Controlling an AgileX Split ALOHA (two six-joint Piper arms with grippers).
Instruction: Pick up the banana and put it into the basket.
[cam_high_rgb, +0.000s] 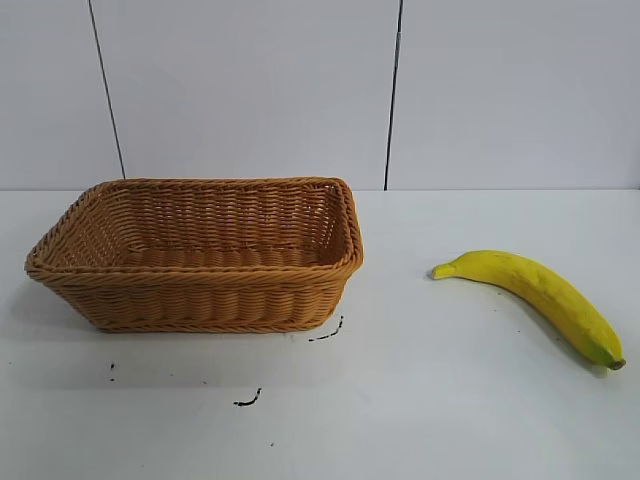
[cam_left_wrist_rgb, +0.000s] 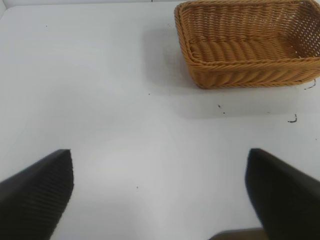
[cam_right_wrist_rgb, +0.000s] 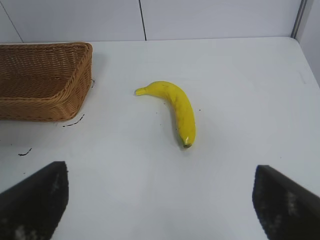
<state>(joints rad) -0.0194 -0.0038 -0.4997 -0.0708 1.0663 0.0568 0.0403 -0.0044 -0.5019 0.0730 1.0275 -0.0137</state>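
The banana (cam_high_rgb: 540, 297) is seen lying on the table (cam_high_rgb: 420, 400) beside the basket (cam_high_rgb: 200, 300), while both the left gripper (cam_left_wrist_rgb: 160, 195) and the right gripper (cam_right_wrist_rgb: 160, 200) are held wide open and empty.

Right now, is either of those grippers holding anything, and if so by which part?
Nothing is held. The left gripper and right gripper are both open over bare table. The banana lies on the table beside the basket.
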